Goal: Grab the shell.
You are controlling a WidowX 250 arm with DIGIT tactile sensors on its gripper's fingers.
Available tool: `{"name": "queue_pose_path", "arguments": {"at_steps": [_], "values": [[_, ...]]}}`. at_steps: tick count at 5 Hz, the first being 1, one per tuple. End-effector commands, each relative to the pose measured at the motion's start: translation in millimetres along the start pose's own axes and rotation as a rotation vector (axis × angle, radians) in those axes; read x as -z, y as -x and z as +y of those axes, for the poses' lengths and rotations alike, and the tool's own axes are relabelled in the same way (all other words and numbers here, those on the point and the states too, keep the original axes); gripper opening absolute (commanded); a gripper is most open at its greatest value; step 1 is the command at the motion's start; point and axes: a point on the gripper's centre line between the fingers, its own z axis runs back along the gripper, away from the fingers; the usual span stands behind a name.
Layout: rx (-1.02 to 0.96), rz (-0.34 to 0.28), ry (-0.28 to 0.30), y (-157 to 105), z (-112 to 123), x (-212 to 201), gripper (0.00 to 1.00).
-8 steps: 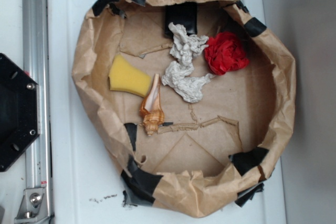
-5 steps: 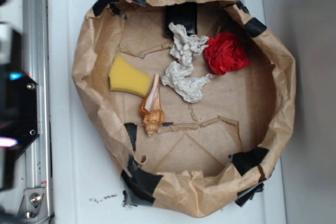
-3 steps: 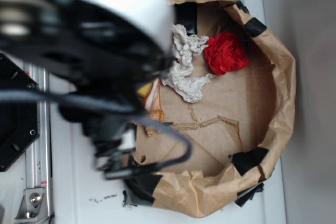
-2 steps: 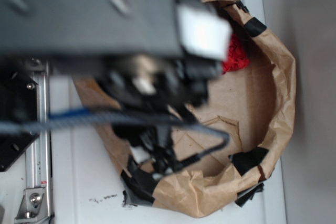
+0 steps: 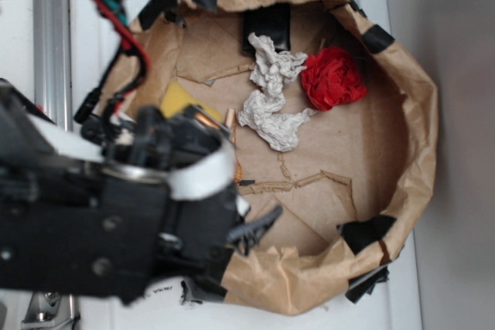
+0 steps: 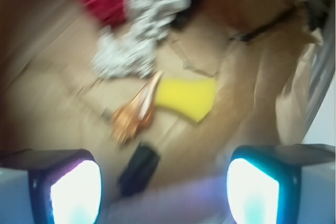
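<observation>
The shell is orange-brown with a pale tapered end. It lies on the brown paper floor, ahead of my gripper and slightly left of its centre line. It touches the tip of the yellow sponge. The two glowing fingers stand wide apart with nothing between them, so the gripper is open. In the exterior view my arm covers most of the shell; only a pale sliver shows. One dark toothed finger sticks out near the basin's lower middle.
Crumpled grey-white paper and a red cloth ball lie beyond the shell. A raised brown paper wall with black tape patches rings the floor. A black tape piece lies just in front of my fingers.
My arm came in from the left, swept across the basin and now hangs over its lower-left side. The shell, sponge, paper and cloth have not moved.
</observation>
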Motion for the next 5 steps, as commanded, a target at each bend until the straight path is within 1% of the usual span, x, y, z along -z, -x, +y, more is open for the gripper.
{"name": "queue_pose_path", "arguments": {"at_steps": [1,2,3,4,5], "values": [[-0.267,-0.007,-0.001,-13.9,-6.7,20.0,1.0],[-0.295,0.045,0.071,-28.4,-4.9,-3.1,1.0],[-0.284,0.074,0.129,-41.4,-5.4,-22.2,1.0],[-0.281,0.056,0.156,-54.8,-8.9,-28.0,1.0],[-0.255,0.064,0.142,-52.4,-18.9,-4.4,1.0]]}}
